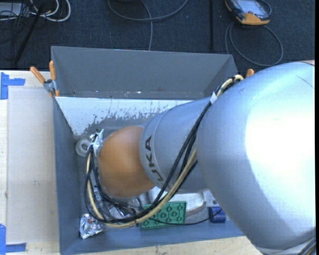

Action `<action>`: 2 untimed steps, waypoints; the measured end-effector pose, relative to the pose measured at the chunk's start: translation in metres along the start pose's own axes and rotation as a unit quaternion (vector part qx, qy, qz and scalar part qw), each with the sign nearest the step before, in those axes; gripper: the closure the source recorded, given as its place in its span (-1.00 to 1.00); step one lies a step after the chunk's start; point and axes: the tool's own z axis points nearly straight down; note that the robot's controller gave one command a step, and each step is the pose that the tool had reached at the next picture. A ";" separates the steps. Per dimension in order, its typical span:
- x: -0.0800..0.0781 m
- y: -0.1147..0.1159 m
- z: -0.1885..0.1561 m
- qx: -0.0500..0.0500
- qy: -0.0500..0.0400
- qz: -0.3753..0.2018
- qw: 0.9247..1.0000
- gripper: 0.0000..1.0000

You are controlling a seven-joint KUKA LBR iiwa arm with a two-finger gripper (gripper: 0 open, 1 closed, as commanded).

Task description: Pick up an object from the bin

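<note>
A green flat brick with round studs (164,215) lies at the bin's front wall, partly under black cables. To its right sits a small blue block (217,215), with a pale grey flat piece (198,205) between and behind the two. A crumpled silvery scrap (89,227) rests in the front left corner. A grey ring (82,145) lies by the left wall, and a shiny crinkled bit (97,138) is right next to it.
The big silver arm comes in from the right, and with its orange wrist cover it hides the middle of the bin floor. Black and yellow cables loop down from the cover to the front left. The sloped back wall is bare and speckled.
</note>
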 end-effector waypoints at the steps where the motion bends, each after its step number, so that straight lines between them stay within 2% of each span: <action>1: 0.003 -0.001 -0.003 -0.003 0.001 -0.001 1.000 1.00; 2: -0.058 -0.025 0.000 -0.003 0.001 -0.095 0.995 1.00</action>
